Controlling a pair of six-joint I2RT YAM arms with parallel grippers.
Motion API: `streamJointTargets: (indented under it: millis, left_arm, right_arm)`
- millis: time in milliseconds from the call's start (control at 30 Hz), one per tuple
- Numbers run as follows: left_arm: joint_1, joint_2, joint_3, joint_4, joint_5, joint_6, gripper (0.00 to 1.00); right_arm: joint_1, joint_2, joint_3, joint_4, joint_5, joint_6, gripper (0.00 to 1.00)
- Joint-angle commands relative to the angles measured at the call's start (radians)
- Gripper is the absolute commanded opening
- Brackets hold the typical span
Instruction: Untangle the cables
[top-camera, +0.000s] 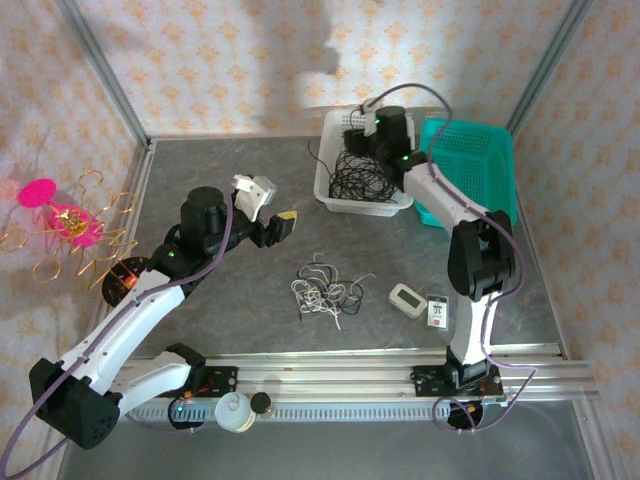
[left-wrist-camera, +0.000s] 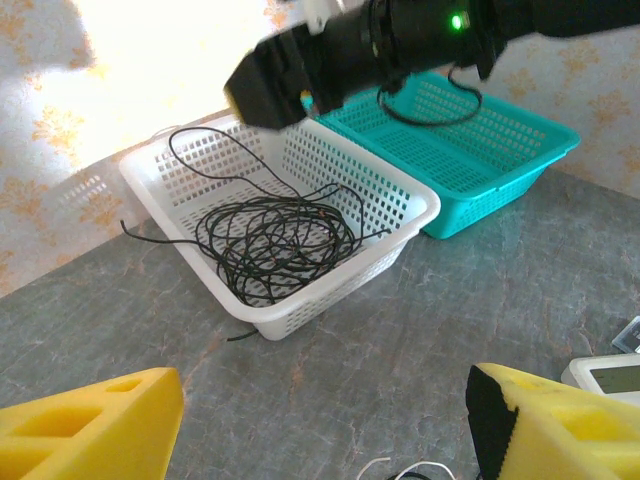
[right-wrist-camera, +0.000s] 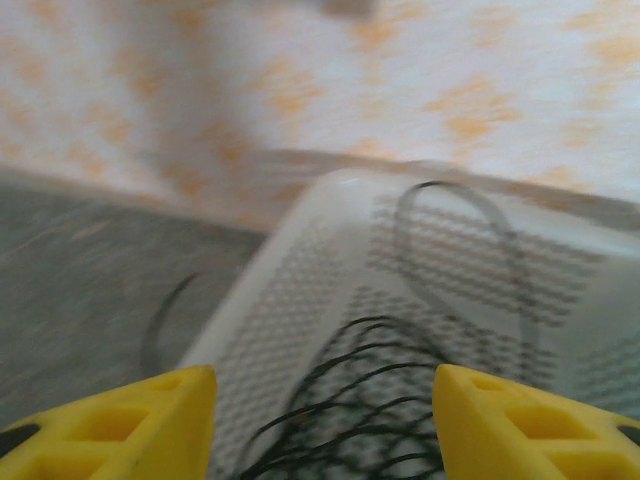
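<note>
A tangle of white and black cables (top-camera: 325, 290) lies on the grey table in front of the arms; its far tips (left-wrist-camera: 420, 470) peek in at the bottom of the left wrist view. Black cables (top-camera: 362, 172) (left-wrist-camera: 275, 240) (right-wrist-camera: 385, 400) are coiled in the white basket (top-camera: 330, 190) (left-wrist-camera: 400, 200) (right-wrist-camera: 280, 290). My left gripper (top-camera: 268, 208) (left-wrist-camera: 325, 425) hangs open above the table, left of the basket, with nothing between its yellow fingers. My right gripper (top-camera: 352, 138) (right-wrist-camera: 325, 420) is open over the basket's far end, above the black coil.
A teal basket (top-camera: 478, 145) (left-wrist-camera: 520, 150) stands to the right of the white one. Two small white devices (top-camera: 408, 299) (top-camera: 437, 312) lie right of the loose tangle. One black strand (left-wrist-camera: 240, 336) trails outside the white basket. Pink and gold decorations (top-camera: 60, 225) sit in front of the left wall.
</note>
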Motion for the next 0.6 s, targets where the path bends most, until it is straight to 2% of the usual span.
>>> streamJointTargets:
  millis: [0, 200, 433, 567]
  left_arm:
    - [0.0, 0.007, -0.007, 0.033, 0.011, -0.015, 0.76]
    - [0.004, 0.022, -0.003, 0.027, 0.013, -0.021, 0.76]
    - [0.004, 0.028, -0.006, 0.027, 0.005, -0.019, 0.76]
    - [0.004, 0.034, -0.004, 0.026, 0.005, -0.018, 0.76]
  right_arm:
    - [0.03, 0.011, -0.075, 0.078, -0.067, -0.022, 0.59]
    - [0.047, 0.147, 0.029, 0.082, -0.139, -0.011, 0.56]
    - [0.051, 0.289, 0.223, 0.06, -0.119, 0.012, 0.57]
    - [0.084, 0.326, 0.26, 0.075, -0.044, -0.047, 0.6]
